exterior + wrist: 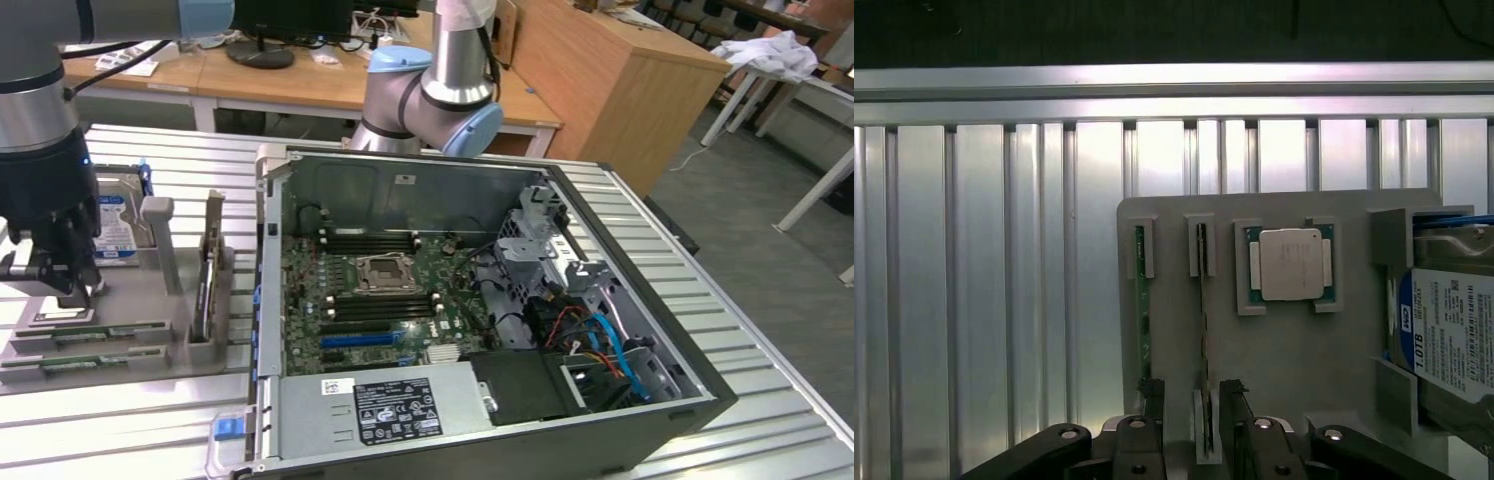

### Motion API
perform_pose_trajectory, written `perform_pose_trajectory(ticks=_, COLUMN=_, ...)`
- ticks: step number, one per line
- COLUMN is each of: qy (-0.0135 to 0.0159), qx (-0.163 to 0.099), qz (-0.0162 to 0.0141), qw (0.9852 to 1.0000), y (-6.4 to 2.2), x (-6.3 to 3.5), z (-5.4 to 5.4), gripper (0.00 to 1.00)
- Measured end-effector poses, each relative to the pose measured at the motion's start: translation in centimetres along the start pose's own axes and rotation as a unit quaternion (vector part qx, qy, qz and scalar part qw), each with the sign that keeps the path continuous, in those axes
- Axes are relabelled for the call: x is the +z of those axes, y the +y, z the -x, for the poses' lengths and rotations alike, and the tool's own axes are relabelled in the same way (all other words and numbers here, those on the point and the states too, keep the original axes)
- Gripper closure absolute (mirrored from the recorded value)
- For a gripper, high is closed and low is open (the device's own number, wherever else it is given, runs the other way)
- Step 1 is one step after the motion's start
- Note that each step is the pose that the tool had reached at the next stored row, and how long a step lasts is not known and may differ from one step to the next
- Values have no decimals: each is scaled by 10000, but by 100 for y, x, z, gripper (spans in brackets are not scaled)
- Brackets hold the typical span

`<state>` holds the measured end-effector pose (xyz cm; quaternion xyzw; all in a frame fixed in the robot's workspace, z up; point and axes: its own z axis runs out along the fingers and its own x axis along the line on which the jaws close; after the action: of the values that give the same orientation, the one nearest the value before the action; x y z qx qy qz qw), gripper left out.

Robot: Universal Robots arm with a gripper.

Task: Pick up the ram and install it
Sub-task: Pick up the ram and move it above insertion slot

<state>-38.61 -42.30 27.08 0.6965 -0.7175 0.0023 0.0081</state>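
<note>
Hovering at the exterior view's left edge with hand [60, 285] spread, straddling one end of the ram [1201, 300], contact unclear. Standing on edge in a grey holder [1334, 360] slot, just beside a second green stick [1142, 310]. Plenty of bare ribbed surface [984, 300] past the holder's rim.

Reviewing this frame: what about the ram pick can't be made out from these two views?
- Wrist view: whether the open gripper touches the ram between its fingers; only the stick's near end shows in its holder slot, not any contact.
- Exterior view: the gripper's body covers where its fingers reach the tray.
- Exterior view: motherboard slots too small to tell whether their latches are open.
- Wrist view: hard drive cut off by the picture's edge.
</note>
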Motion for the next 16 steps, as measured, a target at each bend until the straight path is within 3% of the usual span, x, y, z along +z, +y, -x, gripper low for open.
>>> perform_pose_trajectory(ticks=16, qy=0, qx=0, qz=0, qw=10000, y=-2, x=153, z=2, gripper=64)
